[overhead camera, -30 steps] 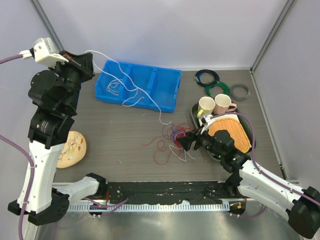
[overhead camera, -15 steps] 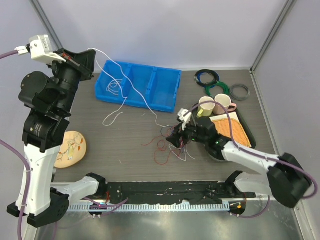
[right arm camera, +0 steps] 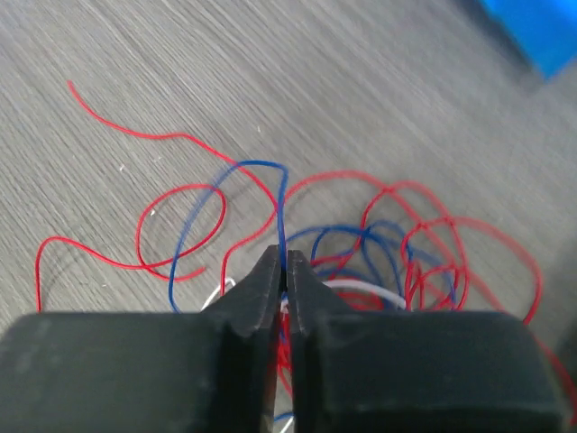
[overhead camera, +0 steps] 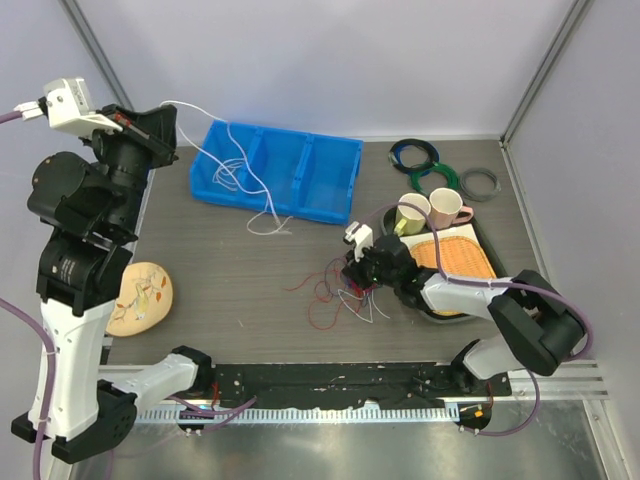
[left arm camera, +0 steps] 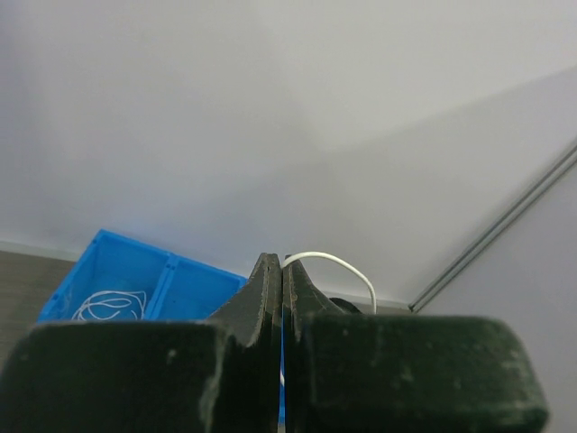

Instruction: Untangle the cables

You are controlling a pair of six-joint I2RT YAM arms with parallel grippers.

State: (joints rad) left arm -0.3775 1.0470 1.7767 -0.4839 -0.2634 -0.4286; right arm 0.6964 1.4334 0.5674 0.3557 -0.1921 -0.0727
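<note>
The blue bin [overhead camera: 330, 185] stands at the far side of the table [overhead camera: 230, 270], left of centre, and its left compartment holds a few loose loops of white wire [overhead camera: 228, 175]; the left wrist view shows the same coil lying on the floor of that compartment. On the right a dark tray [overhead camera: 387, 228] carries a cream mug [overhead camera: 412, 210] and a pink mug [overhead camera: 445, 205] side by side at its far end, with an orange woven mat [overhead camera: 460, 258] nearer. The left gripper [overhead camera: 168, 122] is raised at the far left, its jaws pressed together on the white cable [overhead camera: 245, 160], which arcs out from the fingertips, crosses over the bin and ends in a small curl on the table just near of the bin's front wall; whether it joins the loops inside the bin cannot be told. The other cables lie in a tangle [overhead camera: 345, 285] near the middle of the table, just left of the tray – red cables [overhead camera: 322, 305] spreading widest toward the near-left, with dark blue and white strands bunched among them. The right gripper [overhead camera: 352, 268] sits low at the tangle's right edge, and its wrist view shows the jaws closed on the dark blue cable [right arm camera: 281, 207], the strand rising straight out of the fingertips before bending left, with red loops on either side.
</note>
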